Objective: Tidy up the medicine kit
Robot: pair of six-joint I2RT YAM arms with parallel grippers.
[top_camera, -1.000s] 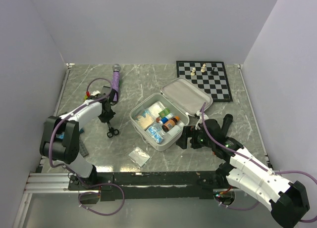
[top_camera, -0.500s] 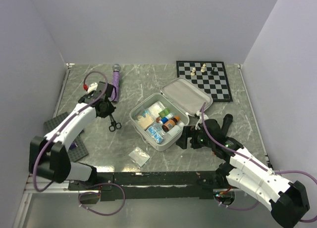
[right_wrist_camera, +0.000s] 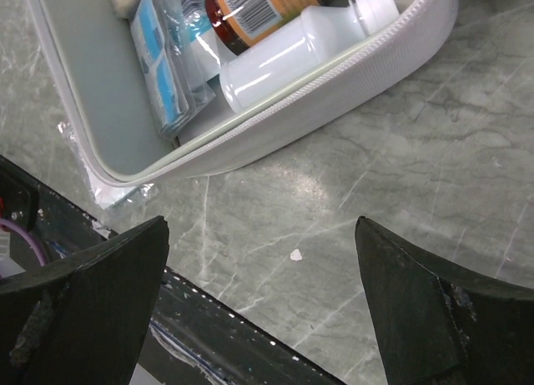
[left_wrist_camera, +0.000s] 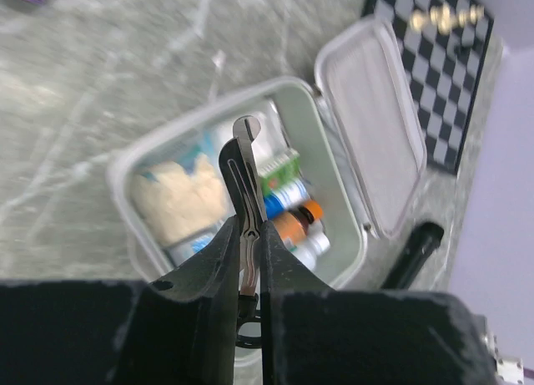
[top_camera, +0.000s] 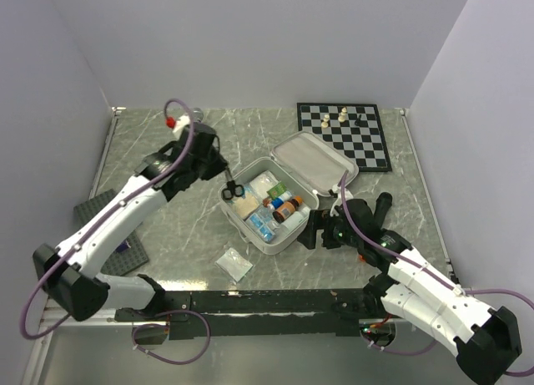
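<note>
Your left gripper (left_wrist_camera: 242, 247) was closed narrowly on slim metal scissors (left_wrist_camera: 244, 172) above the open medicine kit (top_camera: 284, 239), a white rounded-square soft case at mid-table with its hinged lid laid back. Your right gripper (right_wrist_camera: 259, 268) stood wide open and empty just beside the kit's near wall. Only the right wrist view resolved that wall's ribbed fabric, and only the top view showed the scissors' black loop handles clearly.

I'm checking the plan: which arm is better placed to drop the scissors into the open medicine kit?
Left. The left hand is shut on the scissors above the open medicine kit; the right hand is open and empty beside it.
</note>
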